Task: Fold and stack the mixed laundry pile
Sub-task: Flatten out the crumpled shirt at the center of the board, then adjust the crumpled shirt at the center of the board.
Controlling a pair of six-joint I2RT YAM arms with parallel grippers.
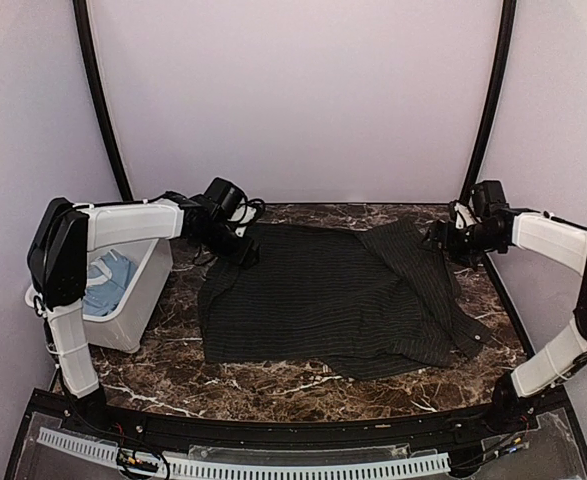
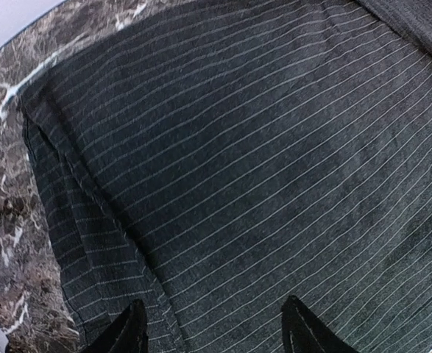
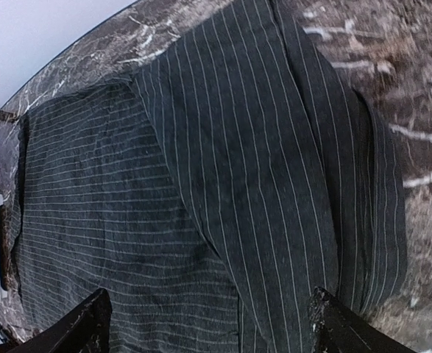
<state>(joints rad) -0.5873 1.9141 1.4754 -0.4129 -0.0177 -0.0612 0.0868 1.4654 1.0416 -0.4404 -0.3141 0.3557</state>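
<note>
Standing open and empty, our left gripper point(image 2: 212, 327) hangs over the far left corner of the black pinstriped shirt point(image 1: 323, 300) and our right gripper point(image 3: 208, 323) over its far right corner, so the shirt lies wide between us, spread across the middle of the table point(image 1: 273, 388).

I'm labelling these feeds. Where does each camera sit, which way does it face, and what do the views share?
Top external: above and behind the robot, looking down across the marble table at the black pinstriped shirt and white bin; left arm, right arm, left gripper and right gripper show.
Left wrist: on the left arm, looking down at the shirt's edge; its open fingertips show.
Right wrist: on the right arm, looking down the shirt's folded side; its open fingertips show.
Shared: all three see the shirt and table.
</note>
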